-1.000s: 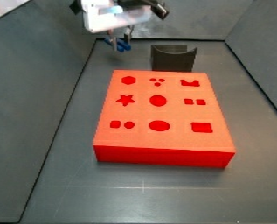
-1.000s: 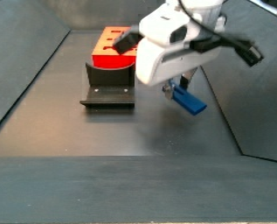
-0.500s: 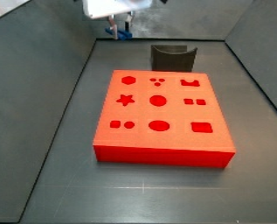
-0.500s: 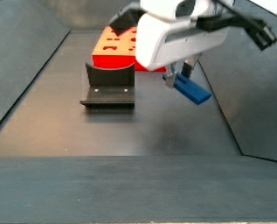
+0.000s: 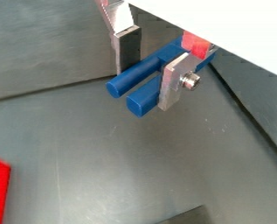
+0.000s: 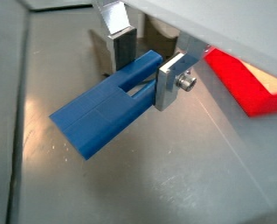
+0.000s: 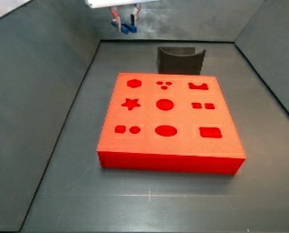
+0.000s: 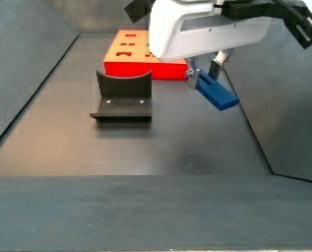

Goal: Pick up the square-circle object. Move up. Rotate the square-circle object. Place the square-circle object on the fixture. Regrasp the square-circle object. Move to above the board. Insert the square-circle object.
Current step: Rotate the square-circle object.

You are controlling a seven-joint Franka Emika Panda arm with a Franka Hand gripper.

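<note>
My gripper [image 8: 214, 67] is shut on the square-circle object [image 8: 220, 94], a bright blue peg that hangs tilted well above the floor. Both wrist views show it clamped between the silver fingers [image 5: 176, 80], with its two legs [image 5: 135, 86] sticking out past them in one and its solid end in the other, and the gripper [image 6: 147, 70] closed on its forked end. In a side view the gripper [image 7: 126, 15] is at the top edge with the peg [image 7: 129, 28] just below it, behind the fixture [image 7: 180, 60]. The red board [image 7: 168, 118], with its many cut-outs, lies in front of the fixture.
Grey sloping walls [image 7: 43, 82] enclose the dark floor on the sides and at the back. The fixture [image 8: 121, 95] stands between the board [image 8: 129, 54] and the open floor [image 8: 145, 157]. A corner of the board [image 6: 252, 83] shows beside the peg.
The gripper has risen with the blue peg, which went from near the floor to well above it. The fixture and the board have not moved.
</note>
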